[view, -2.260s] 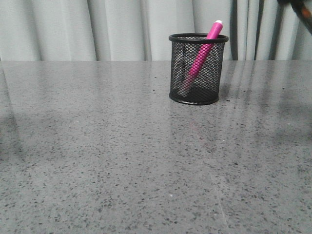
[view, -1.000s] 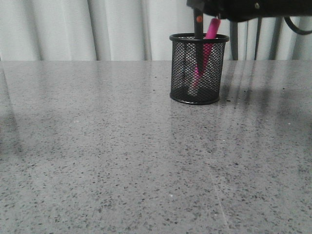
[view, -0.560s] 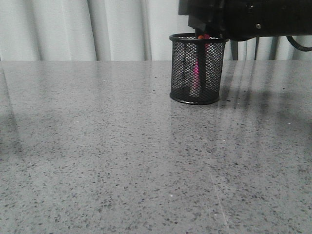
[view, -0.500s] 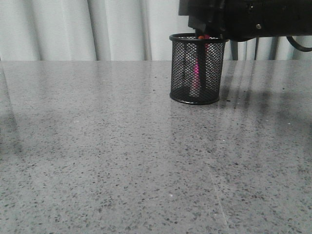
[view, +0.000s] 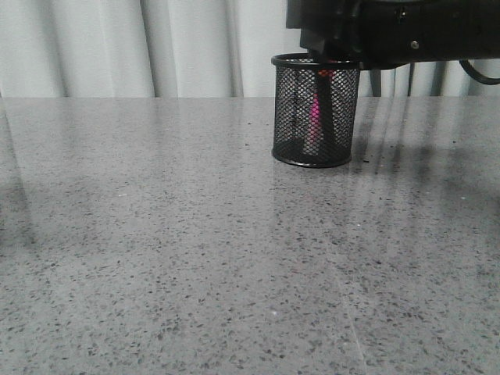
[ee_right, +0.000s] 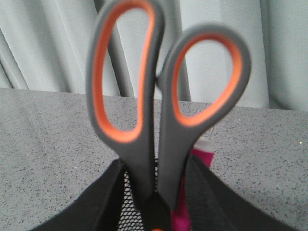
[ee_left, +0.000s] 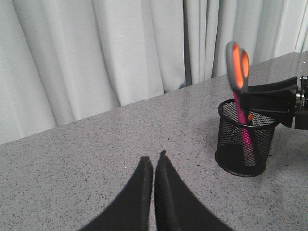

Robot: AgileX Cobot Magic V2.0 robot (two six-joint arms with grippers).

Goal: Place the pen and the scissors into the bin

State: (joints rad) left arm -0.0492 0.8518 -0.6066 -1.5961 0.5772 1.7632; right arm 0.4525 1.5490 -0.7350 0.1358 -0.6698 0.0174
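Right gripper (ee_right: 159,211), black-fingered, is letting go of the scissors with grey handles and orange-lined finger loops (ee_right: 163,110), its fingers (ee_right: 103,202) opening around the handle shanks, directly above the round black wire-mesh pencil cup (view: 316,109). Both loops stand upright above the gripper in the right wrist view, with the orange pivot dot just visible between the fingers. Seen from the left wrist camera, the scissors (ee_left: 238,65) rise well clear of the cup's rim (ee_left: 248,118) while their lower part runs down inside the mesh. Alongside them in the cup leans the thick marker with a bright pink barrel (ee_left: 245,132), its pale end showing beside the scissor handles in the right wrist view (ee_right: 204,147). From the front, the black body of the right arm (view: 406,31) hangs over the cup's mouth, and a pink streak (view: 315,109) glows through the mesh. Left gripper (ee_left: 154,166) hovers well above the speckled grey stone tabletop (view: 195,258), well apart from the cup, fingertips pressed together and holding nothing. Pale pleated curtains (view: 117,47) hang behind the table.
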